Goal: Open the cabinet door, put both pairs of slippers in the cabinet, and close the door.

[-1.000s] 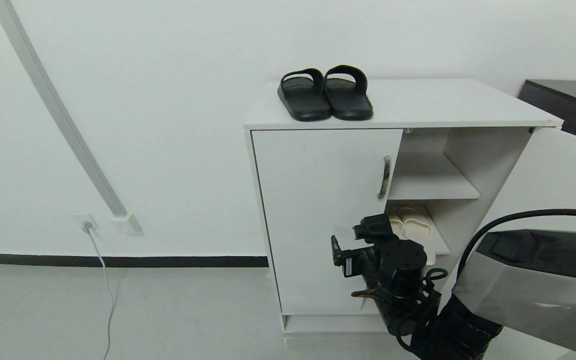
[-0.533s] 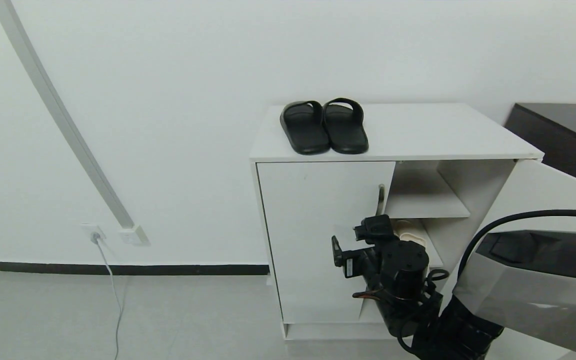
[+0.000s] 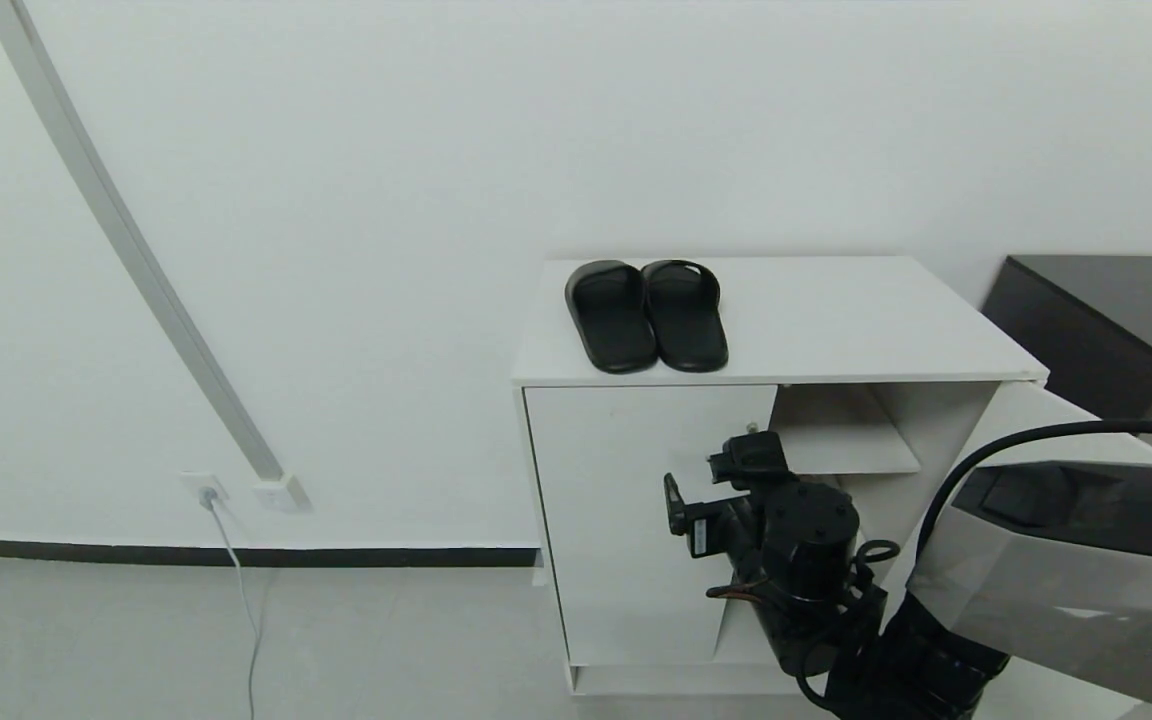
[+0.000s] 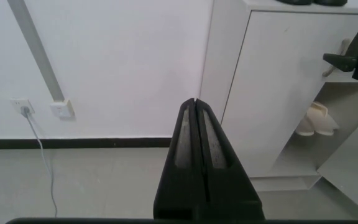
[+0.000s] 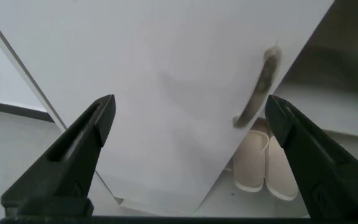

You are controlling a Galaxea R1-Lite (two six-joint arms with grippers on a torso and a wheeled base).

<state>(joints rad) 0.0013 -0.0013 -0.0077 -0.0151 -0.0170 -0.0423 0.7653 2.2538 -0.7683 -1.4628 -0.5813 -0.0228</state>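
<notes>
The left tool (image 4: 196, 134) hangs low before the wall and the cabinet's left side, its two long flat black fingers pressed together and holding nothing. On the far-left wall, a flat grey conduit strip (image 3: 126, 245) slants down to a small white box beside a wall socket (image 3: 204, 490). A thin pale cable (image 3: 248, 610) drops from the socket to the glossy tiled floor (image 3: 236, 650), and a black skirting band (image 3: 236, 556) runs along the wall's foot.

Right of these stands the white cabinet (image 3: 836, 320), smooth, boxy and matte. On the left part of its flat top lies a pair of black slippers (image 3: 647, 316), rubbery open-toed slides with broad straps, side by side and touching. Below them, the left door (image 3: 636, 520) is shut; a slim curved handle (image 5: 258, 93) that looks like metal sits at its right edge.

The right tool (image 5: 189, 106) hangs near the front of that door beside the handle, its wedge-shaped black fingers spread wide and empty.

The right door (image 3: 1036, 420) stands swung open, showing a bare upper shelf (image 3: 836, 435). A pair of cream slippers (image 5: 263, 163) with soft rounded shapes rests together on the lower shelf inside. At far right is a dark, flat-topped piece of furniture (image 3: 1106, 310).
</notes>
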